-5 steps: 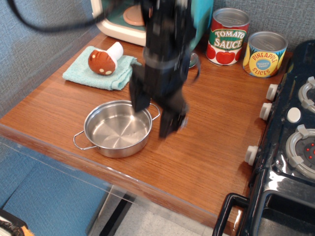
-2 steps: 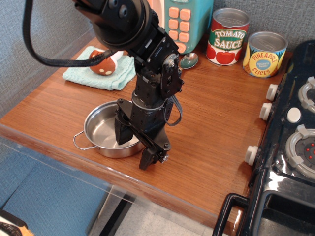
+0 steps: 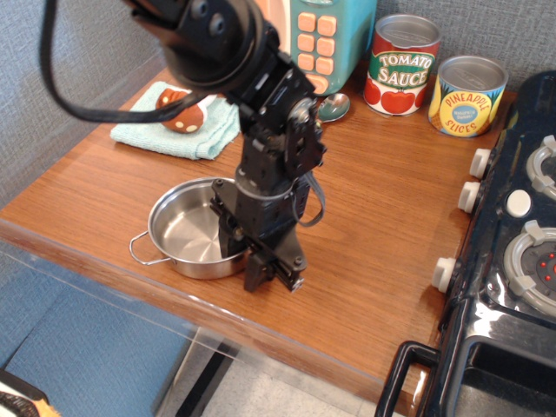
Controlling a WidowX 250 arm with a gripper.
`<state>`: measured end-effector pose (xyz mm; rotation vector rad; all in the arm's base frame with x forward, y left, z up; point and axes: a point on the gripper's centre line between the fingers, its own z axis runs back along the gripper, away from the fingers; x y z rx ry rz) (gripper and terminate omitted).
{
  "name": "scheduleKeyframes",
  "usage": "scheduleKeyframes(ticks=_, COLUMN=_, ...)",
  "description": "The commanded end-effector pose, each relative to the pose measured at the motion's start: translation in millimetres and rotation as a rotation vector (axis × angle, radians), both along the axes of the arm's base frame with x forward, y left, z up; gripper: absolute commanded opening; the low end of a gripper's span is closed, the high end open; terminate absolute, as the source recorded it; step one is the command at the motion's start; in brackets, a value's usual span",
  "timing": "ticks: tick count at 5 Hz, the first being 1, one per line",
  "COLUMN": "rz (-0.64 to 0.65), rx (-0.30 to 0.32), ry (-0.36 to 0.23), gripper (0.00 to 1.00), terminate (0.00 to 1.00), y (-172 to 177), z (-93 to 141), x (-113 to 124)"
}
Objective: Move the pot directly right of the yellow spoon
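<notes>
**Gripper closed on pot rim; lift not yet begun**

The pot [image 3: 193,239] sits near the front edge of the wooden counter [image 3: 382,226], its left loop handle free and pointing toward that edge. The gripper [image 3: 246,256] stands at the pot's right rim. Compared with the view a moment earlier, the fingers have drawn together: one was inside the bowl and the other well outside the wall; now both lie close against the rim, and the jaws appear clamped on it. The pot itself has not shifted from its spot.

The yellow spoon cannot be located; the arm hides the area behind it. Only a metal spoon bowl [image 3: 334,106] shows near the tomato sauce can [image 3: 401,65]. The cloth [image 3: 178,129] with the mushroom [image 3: 184,111] lies at the rear left.

Judgement: grasp likely secured; transport remains outstanding. A rim-only hold risks tilt on lifting.
</notes>
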<state>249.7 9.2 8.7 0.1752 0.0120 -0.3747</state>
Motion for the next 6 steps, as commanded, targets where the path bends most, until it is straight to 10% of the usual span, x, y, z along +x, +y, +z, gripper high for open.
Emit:
scheduleKeyframes(ticks=1, rz=-0.064, rx=-0.025, ry=-0.097, gripper=0.0, terminate=0.0, y=-7.4, z=49.1, x=1.9)
scheduleKeyframes(ticks=3, rz=-0.107, rx=-0.068, ry=-0.115, gripper=0.0, terminate=0.0, y=-57.3, z=86.6, x=61.7)
scheduleKeyframes(ticks=6, rz=-0.06, rx=-0.042, ry=-0.067, gripper=0.0, terminate=0.0, y=-84.6, z=57.9, x=148.5)
